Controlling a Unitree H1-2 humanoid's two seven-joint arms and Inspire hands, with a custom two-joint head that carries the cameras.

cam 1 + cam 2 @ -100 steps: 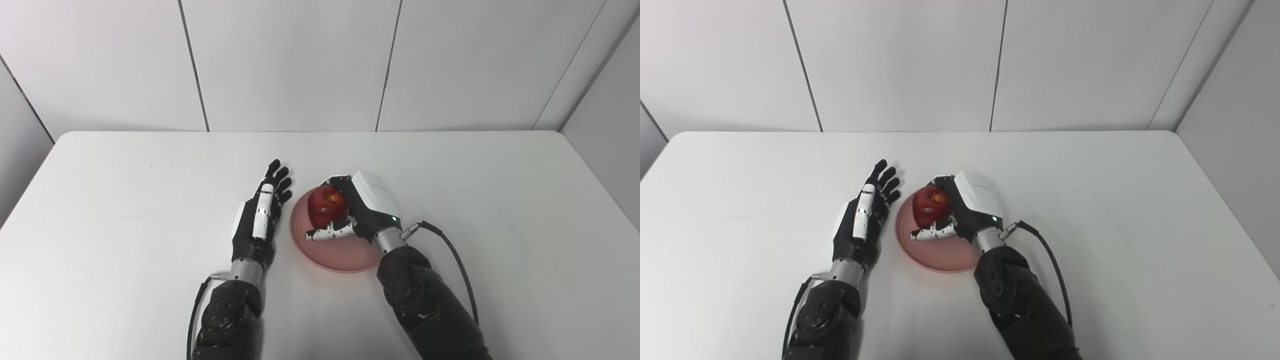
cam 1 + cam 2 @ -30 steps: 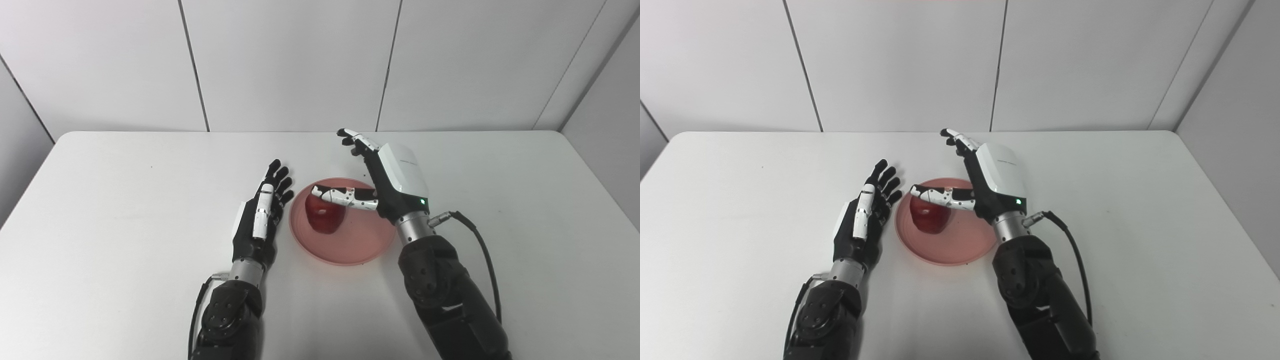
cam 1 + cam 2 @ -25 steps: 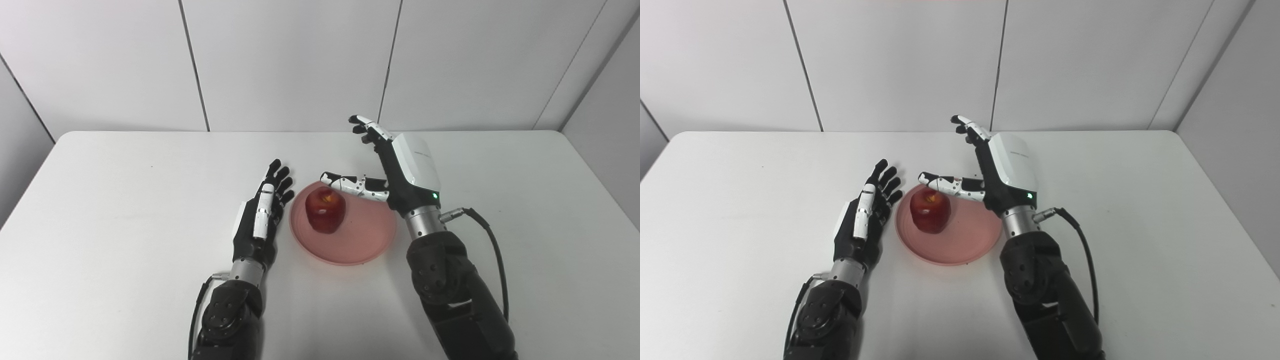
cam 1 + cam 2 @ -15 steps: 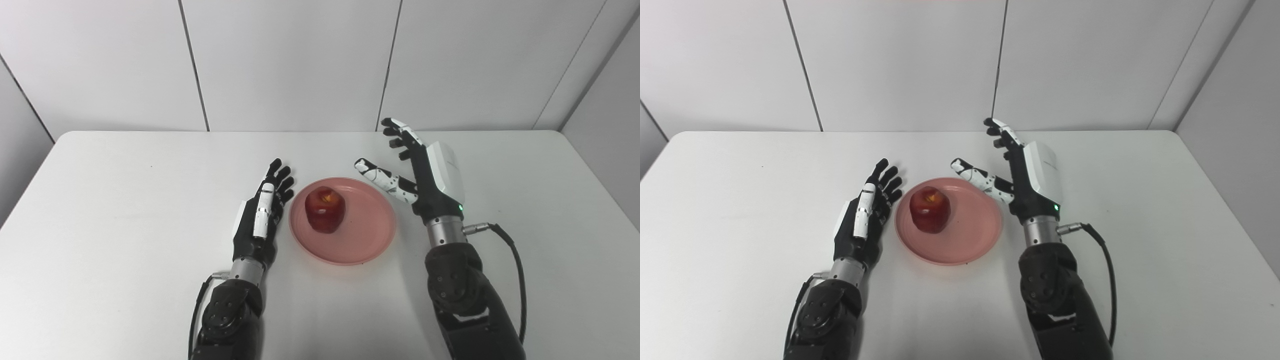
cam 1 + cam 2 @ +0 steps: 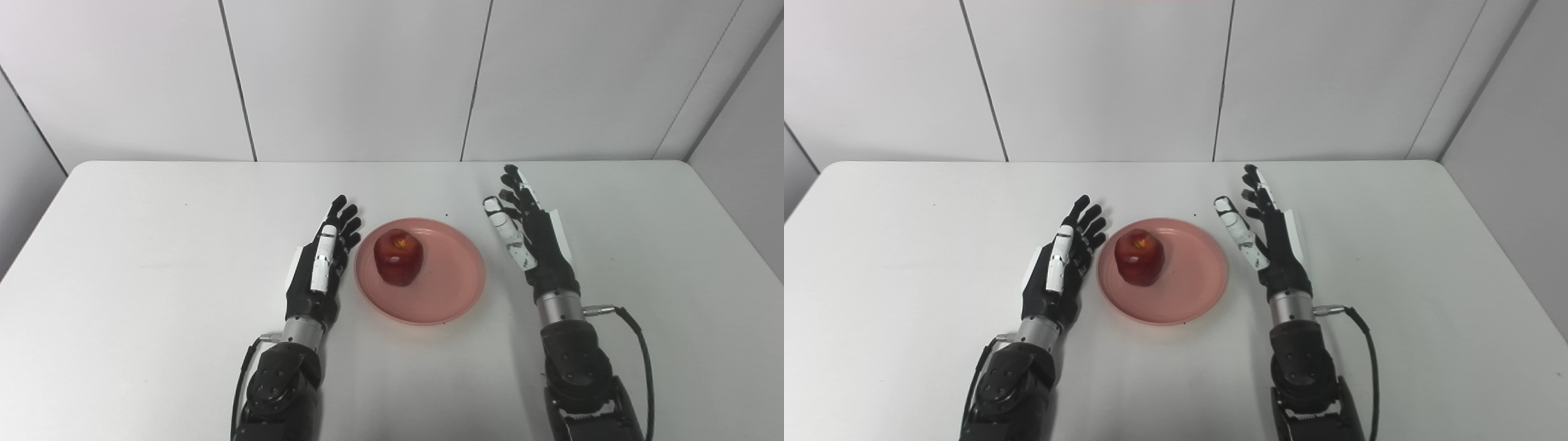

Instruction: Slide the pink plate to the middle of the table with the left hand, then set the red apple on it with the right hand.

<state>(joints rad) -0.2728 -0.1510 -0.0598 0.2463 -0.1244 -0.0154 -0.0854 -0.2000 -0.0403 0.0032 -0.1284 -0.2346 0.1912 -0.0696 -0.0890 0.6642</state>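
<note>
Pink plate (image 5: pixel 447 300) near the middle of the white table (image 5: pixel 122 257), flat on the surface. Red apple (image 5: pixel 399 256) upright on the plate, left of its centre, stem dimple facing up, close to the left rim. Nothing touching the apple.

Left hand (image 5: pixel 318 266) just beside the plate's left rim, edge-on to the table, fingers (image 5: pixel 343 217) straight and slightly spread, pointing away toward the wall. Empty, holding nothing; thumb laid along the top. Contact with the rim not clear: very close, perhaps a thin gap.

Right hand (image 5: pixel 1268 239) on the other side, just right of the plate, apart from its rim. Also empty, fingers stretched out and fanned, thumb (image 5: pixel 1236 229) angled toward the plate. Palm turned inward, facing the left hand across the plate. Whether resting on the table or held just above it, cannot tell.

Black forearms entering from the bottom edge on either side of the plate. Black cable (image 5: pixel 637 343) looping from the right wrist down along the arm.

Grey panelled wall (image 5: pixel 355 73) behind the table
</note>
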